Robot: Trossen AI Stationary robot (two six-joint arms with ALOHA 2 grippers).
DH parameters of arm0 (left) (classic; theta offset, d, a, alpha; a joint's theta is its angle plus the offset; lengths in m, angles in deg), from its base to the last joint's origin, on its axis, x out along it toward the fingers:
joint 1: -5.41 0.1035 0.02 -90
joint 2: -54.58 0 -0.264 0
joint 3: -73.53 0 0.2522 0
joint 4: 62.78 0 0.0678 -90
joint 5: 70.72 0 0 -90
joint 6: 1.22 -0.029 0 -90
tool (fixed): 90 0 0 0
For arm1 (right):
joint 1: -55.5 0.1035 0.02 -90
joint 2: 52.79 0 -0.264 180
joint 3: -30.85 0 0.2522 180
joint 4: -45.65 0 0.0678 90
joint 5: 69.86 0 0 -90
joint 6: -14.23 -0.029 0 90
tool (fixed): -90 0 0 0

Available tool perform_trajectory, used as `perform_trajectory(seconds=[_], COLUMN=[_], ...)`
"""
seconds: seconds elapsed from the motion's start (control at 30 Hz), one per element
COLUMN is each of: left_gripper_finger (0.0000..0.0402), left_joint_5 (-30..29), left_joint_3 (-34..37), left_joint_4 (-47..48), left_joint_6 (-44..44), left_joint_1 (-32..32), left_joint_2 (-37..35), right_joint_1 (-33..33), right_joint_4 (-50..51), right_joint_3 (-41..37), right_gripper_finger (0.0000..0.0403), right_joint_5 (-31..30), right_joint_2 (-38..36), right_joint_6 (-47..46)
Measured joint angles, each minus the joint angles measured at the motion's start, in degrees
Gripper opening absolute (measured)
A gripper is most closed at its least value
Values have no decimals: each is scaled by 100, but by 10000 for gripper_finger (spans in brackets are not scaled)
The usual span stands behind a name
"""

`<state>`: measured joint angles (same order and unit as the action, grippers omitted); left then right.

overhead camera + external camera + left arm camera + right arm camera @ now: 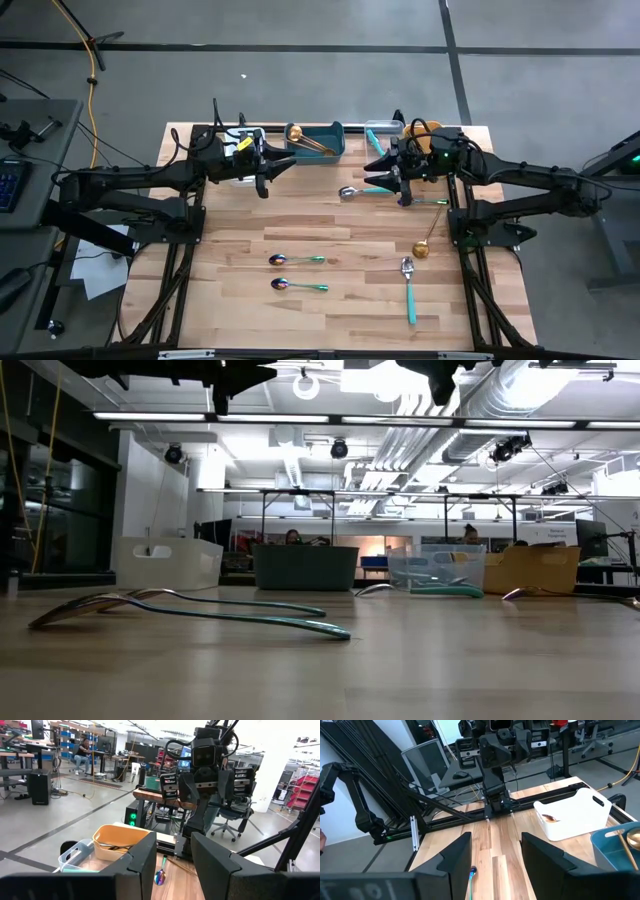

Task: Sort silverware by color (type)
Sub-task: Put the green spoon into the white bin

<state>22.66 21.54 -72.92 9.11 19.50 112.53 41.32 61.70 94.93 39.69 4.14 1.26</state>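
Both arms hang raised over the far half of the table, their fingers level and facing each other. My left gripper [274, 172] [172, 865] is open and holds nothing; so is my right gripper [374, 173] [495, 865]. On the wood between and below them lies a spoon with a silver bowl and teal handle [358, 192] [160, 876]. Nearer the front lie two green-handled spoons [296, 260] [299, 286], a gold spoon [427, 241] and a silver, teal-handled utensil [409, 290]. Gold utensils [305, 138] lie in the teal bin [330, 132].
Along the far edge stand a white bin [572, 815] with something small in it, the teal bin, a clear bin [379, 130] holding a teal piece, and an orange bin [412, 128]. Bare wood stretches across the middle and front left. People sit in the room behind the table.
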Motion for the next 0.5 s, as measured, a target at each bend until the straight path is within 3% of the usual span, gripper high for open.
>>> perform_trajectory(seconds=[0.27,0.5], left_gripper_finger=[113,113], left_joint_5=[226,85], left_joint_3=[-122,-1133], left_joint_4=[361,3439], left_joint_6=[-56,-1160], left_joint_1=[-87,-1120], left_joint_2=[0,447], right_joint_1=[0,0], right_joint_4=[0,2], right_joint_3=[0,0], right_gripper_finger=[165,165], right_joint_5=[9,18], right_joint_2=[0,0], right_joint_6=[-2,74])
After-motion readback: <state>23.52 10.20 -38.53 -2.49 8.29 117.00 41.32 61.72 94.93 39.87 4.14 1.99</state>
